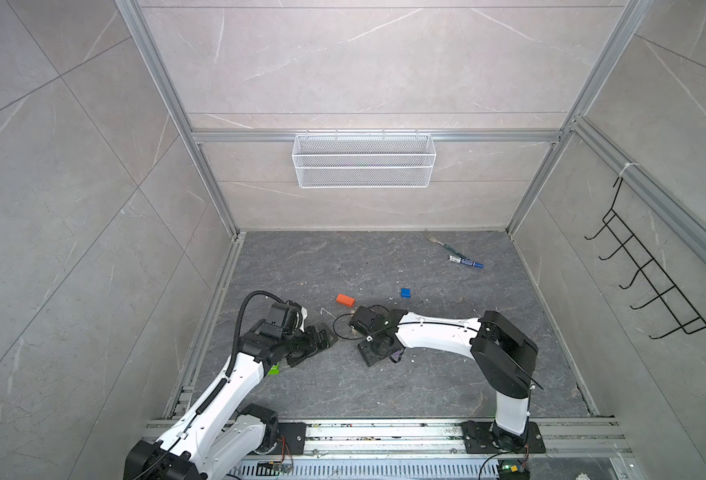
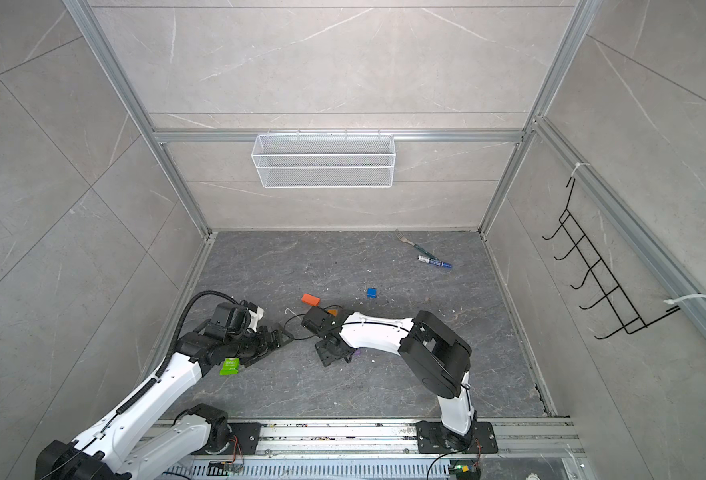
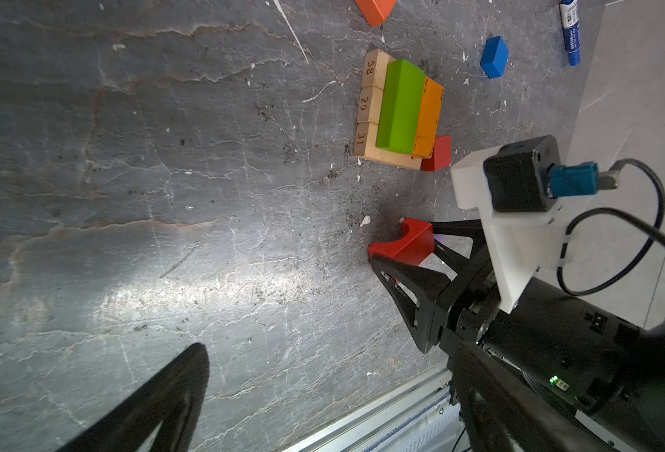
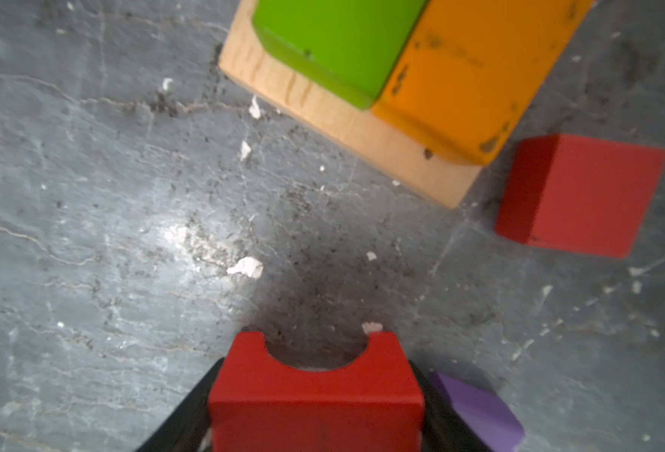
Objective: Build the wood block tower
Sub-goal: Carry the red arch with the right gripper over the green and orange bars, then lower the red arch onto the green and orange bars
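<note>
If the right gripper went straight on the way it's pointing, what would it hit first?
Likely the table top just below it, with the red arch it grips touching first; depth is unclear.

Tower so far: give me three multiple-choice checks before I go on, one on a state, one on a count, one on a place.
1. How far is the tower built?
A) nothing stacked yet
B) tan base with a green bar and an orange bar on it, nothing above
C) finished, with a cube on top

2. How many numbered tan ends show along the base?
A) two
B) three
C) five

3. Where is the red arch?
A) between the jaws of the right gripper
B) on top of the green bar
C) lying free, far from both arms

Answers:
1 B: in the left wrist view both bars lie side by side on the base, bare on top.
2 B: the ends read 58, 29 and 31.
3 A: in the right wrist view the jaws flank it on both sides.
</note>
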Available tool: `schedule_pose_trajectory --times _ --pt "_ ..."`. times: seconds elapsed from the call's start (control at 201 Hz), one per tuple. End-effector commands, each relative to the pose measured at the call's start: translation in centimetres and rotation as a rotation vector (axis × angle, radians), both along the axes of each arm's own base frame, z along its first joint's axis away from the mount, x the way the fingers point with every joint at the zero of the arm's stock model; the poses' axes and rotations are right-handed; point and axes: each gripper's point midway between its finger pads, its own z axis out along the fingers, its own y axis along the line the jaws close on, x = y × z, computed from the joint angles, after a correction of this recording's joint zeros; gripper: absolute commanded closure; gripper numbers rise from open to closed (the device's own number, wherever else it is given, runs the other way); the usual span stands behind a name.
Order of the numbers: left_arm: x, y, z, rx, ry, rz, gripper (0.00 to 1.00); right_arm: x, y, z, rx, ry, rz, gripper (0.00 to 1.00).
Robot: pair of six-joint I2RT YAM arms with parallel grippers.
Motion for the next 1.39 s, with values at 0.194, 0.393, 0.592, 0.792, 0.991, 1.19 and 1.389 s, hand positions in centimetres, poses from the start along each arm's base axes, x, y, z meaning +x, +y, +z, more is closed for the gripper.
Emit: schedule_pose_trajectory --times 0.194,0.393,0.592,0.792,0.991,1.19,1.389 --pt "-0.1 -0.3 0.9 -0.011 -0.011 -0.038 0.01 0.2 -1.2 1.2 -0.054 0.004 -0.099 0.70" --pt "0.0 -0.4 1.2 -0.004 -0.014 -0.052 0.01 0.5 -1.1 3.3 -0.021 0.007 -0.221 0.73" --pt "0.2 -0.5 1.4 0.001 -0.021 -0.061 0.01 1.7 -0.4 6.6 0.018 0.000 -0.296 0.78" --pt "0.2 -0.5 1.5 -0.004 -0.025 -0.061 0.01 4.0 0.0 8.5 0.030 -0.016 -0.347 0.81" --pt "0.2 -0.5 1.5 -0.005 -0.025 -0.061 0.01 6.2 0.5 8.7 0.047 -0.023 -0.386 0.82" --pt "0.2 -0.5 1.5 -0.007 -0.024 -0.061 0.01 7.5 1.1 8.2 0.040 -0.025 -0.402 0.82" --pt "0.2 -0.5 1.5 -0.008 -0.027 -0.061 0.01 8.3 1.6 7.7 0.040 -0.033 -0.416 0.81"
